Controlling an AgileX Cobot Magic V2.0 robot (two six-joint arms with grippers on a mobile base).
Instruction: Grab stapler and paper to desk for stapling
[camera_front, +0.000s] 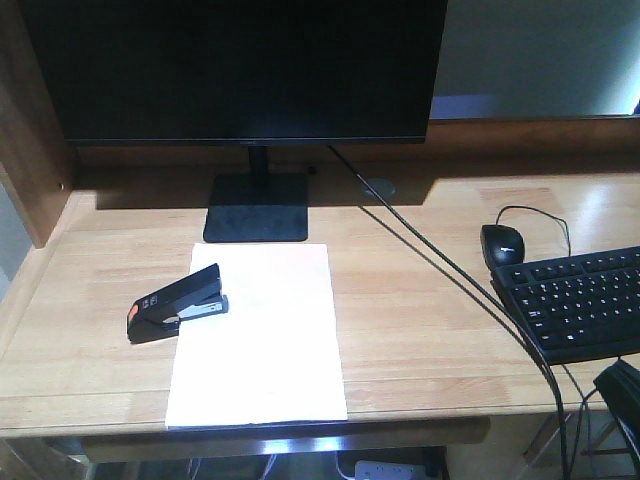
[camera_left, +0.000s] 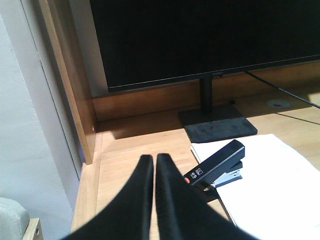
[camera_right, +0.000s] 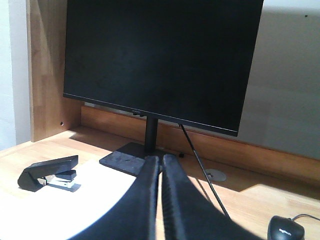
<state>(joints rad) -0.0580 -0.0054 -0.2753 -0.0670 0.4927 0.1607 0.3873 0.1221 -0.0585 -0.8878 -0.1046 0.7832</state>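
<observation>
The black stapler (camera_front: 178, 305) with its orange-red end lies on the light-wood desk (camera_front: 420, 330), its front end over the left edge of the white paper (camera_front: 258, 340). The paper lies flat in front of the monitor stand. In the left wrist view my left gripper (camera_left: 153, 158) is shut and empty, held level in front of the desk. In the right wrist view my right gripper (camera_right: 161, 158) is shut and empty at the front right of the desk, with the stapler (camera_right: 47, 171) far to its left. Neither gripper shows clearly in the front view.
A large black monitor (camera_front: 240, 65) on a square stand (camera_front: 258, 208) fills the back. A black mouse (camera_front: 502, 245) and keyboard (camera_front: 585, 300) lie at the right, with cables crossing the wood. A round cable hole (camera_front: 378, 187) sits behind. A wooden side panel (camera_front: 30, 150) bounds the left.
</observation>
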